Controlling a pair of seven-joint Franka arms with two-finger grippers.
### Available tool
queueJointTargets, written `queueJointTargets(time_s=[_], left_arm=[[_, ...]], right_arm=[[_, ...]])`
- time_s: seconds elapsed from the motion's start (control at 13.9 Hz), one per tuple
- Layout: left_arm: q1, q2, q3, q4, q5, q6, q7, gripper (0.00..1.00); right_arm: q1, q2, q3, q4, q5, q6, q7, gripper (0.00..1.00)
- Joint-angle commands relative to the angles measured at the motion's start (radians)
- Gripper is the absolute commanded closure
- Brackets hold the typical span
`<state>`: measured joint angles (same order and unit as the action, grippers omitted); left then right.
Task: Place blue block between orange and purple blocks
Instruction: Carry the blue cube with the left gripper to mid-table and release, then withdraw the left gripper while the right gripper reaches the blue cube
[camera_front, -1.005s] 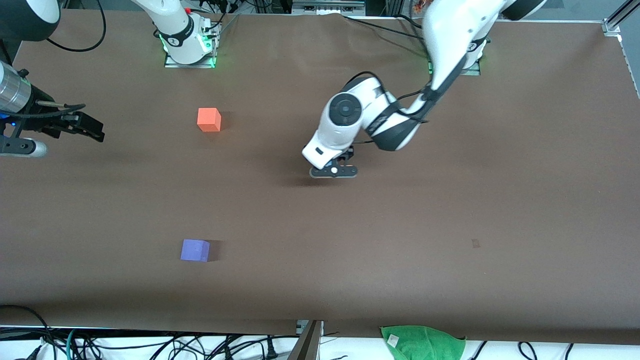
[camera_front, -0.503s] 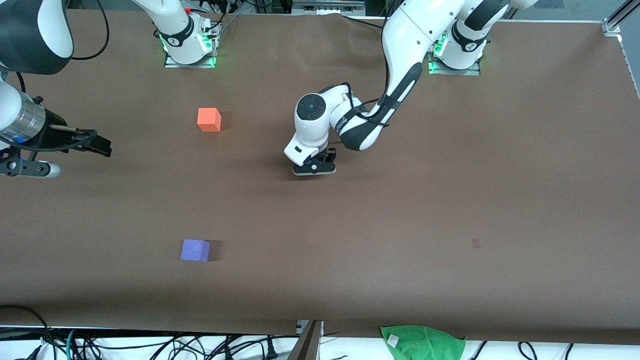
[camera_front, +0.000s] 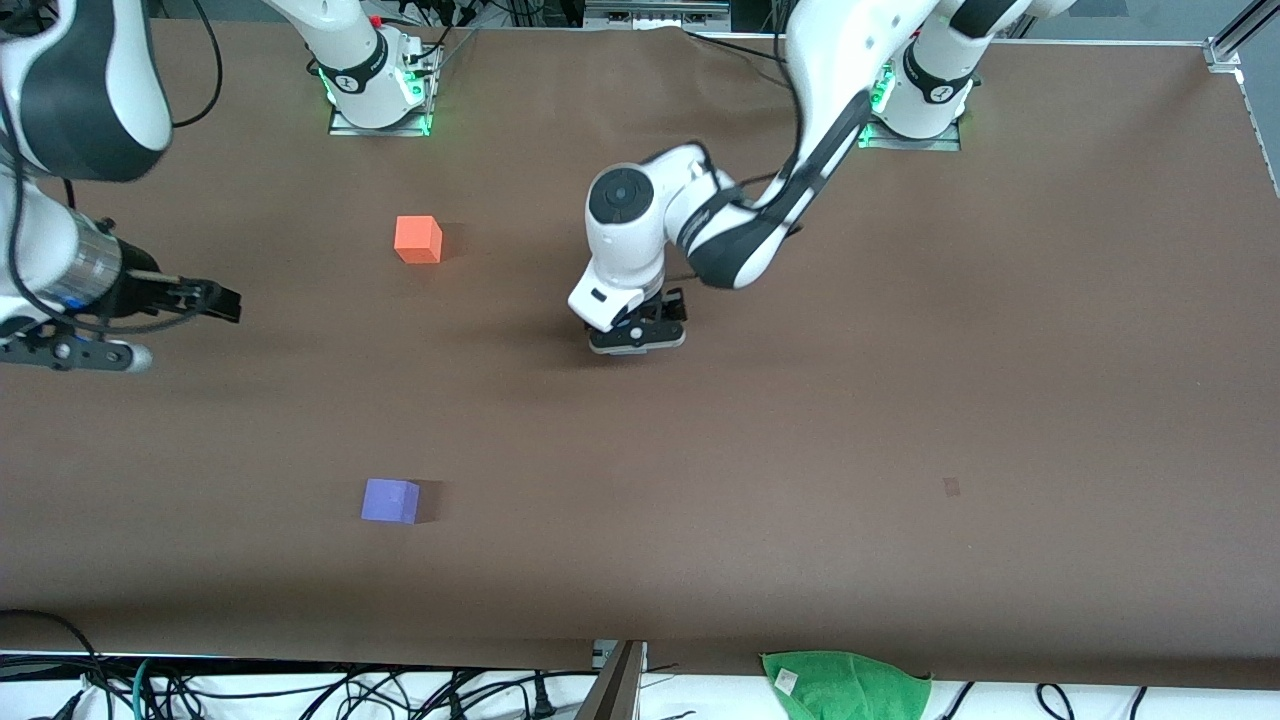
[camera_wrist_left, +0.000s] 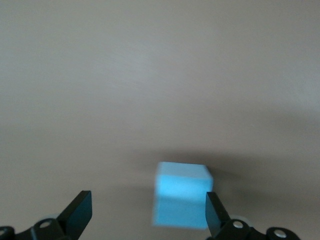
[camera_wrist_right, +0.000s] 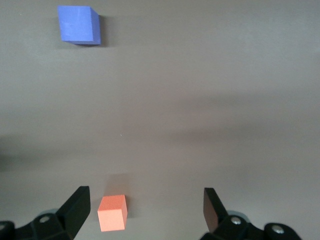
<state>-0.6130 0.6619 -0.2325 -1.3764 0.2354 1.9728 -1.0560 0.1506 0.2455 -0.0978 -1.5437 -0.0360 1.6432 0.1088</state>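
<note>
The left gripper (camera_front: 637, 338) hangs low over the middle of the brown table (camera_front: 900, 400), centre of the front view, with its fingers spread wide. Its wrist camera shows the blue block (camera_wrist_left: 182, 194) on the table between the open fingertips (camera_wrist_left: 214, 210), closer to one than the other and no longer grasped; the arm hides the block from the front camera, and the wrist picture is soft, so whether a finger touches it cannot be told. The gripper has just opened to let the block go. The orange block (camera_front: 417, 239) sits upper left of centre in the front view, and the purple block (camera_front: 390, 500) lower in the frame, nearer the camera, well apart, leaving an open gap between them as the likely drop spot. The right gripper (camera_front: 215, 297) waits at the frame's left edge over bare table, its fingers parted and empty; its wrist view looks down on both target blocks.
</note>
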Motion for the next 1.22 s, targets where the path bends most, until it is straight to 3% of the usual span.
queueJointTargets(time_s=[0.0,0.14,0.29,0.57,0.79,0.93,1.08,1.15], left_arm=[[0.076,-0.172,0.002,-0.040,0.013,-0.226,0.087,0.00],[0.192,-0.257,-0.004,-0.039,0.006,-0.362,0.200,0.00],[0.307,-0.326,-0.004,-0.038,-0.031,-0.431,0.287,0.00],[0.524,-0.429,-0.002,-0.041,-0.132,-0.454,0.532,0.00],[0.605,-0.478,0.001,-0.043,-0.139,-0.522,0.767,0.00],[0.660,-0.496,0.002,-0.055,-0.187,-0.534,0.902,0.00],[0.595,-0.547,0.088,-0.099,-0.206,-0.520,0.982,0.00],[0.522,-0.562,0.205,-0.133,-0.209,-0.490,1.022,0.00]], right_arm=[[0.027,0.050,0.007,0.016,0.010,0.007,-0.012,0.00],[0.070,0.064,0.007,0.014,0.034,0.021,0.000,0.00],[0.119,0.096,0.009,-0.002,0.112,0.059,0.000,0.00],[0.301,0.158,0.009,-0.018,0.117,0.138,0.161,0.00],[0.429,0.204,0.017,-0.079,0.197,0.336,0.334,0.00],[0.498,0.251,0.017,-0.093,0.203,0.455,0.406,0.00],[0.553,0.303,0.018,-0.082,0.206,0.568,0.468,0.00],[0.582,0.326,0.018,-0.082,0.206,0.619,0.491,0.00]])
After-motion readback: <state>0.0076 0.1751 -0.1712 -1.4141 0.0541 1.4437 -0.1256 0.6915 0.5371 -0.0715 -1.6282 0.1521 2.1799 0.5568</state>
